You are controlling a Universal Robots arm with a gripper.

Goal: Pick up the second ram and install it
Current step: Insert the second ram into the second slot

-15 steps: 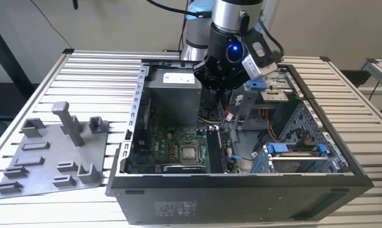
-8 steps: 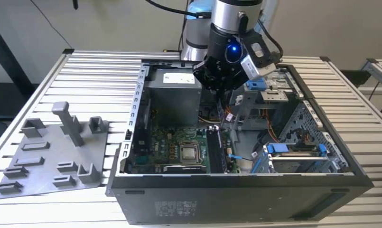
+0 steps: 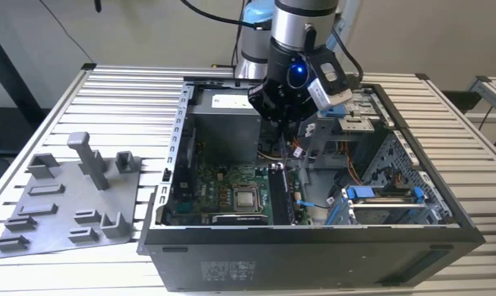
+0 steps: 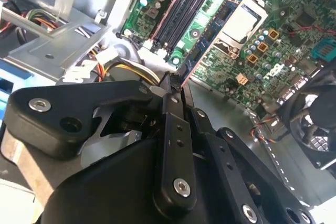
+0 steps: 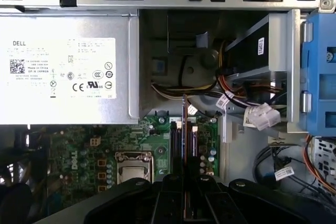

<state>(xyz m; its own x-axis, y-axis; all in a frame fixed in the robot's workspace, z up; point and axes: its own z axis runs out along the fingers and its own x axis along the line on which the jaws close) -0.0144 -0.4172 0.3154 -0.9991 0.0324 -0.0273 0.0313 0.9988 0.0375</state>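
1. The gripper (image 3: pixel 282 123) hangs inside the open case (image 3: pixel 313 246), its black fingers (image 4: pixel 173 129) drawn close together and pinched on the ram (image 4: pixel 207 40)
2. In the second wrist view the ram runs out from the fingertips as a thin blue-grey strip seen nearly edge-on, tilted, its far end over the board (image 4: pixel 262 51)
3. In the first wrist view the ram (image 5: pixel 185 124) shows as a narrow upright sliver straight ahead of the fingers, in line with the slots (image 5: pixel 181 145)
4. The slots (image 4: pixel 184 9) lie just beyond the gripper, long and black, side by side; whether the ram touches one I cannot tell
5. The socket (image 4: pixel 239 24) sits on the board just beside the ram
6. The power supply (image 5: pixel 68 69), a grey box with a white label, stands ahead of the gripper and off to one side in the first wrist view
7. A bundle of coloured wires (image 5: pixel 210 90) hangs ahead of the gripper, past the slots
8. A blue drive bracket (image 3: pixel 379 194) sits in the case toward the exterior view's right of the gripper
9. A grey holder (image 3: pixel 67 203) with upright posts lies on the slatted table (image 3: pixel 124 98), well apart from the gripper, toward the exterior view's left, outside the case
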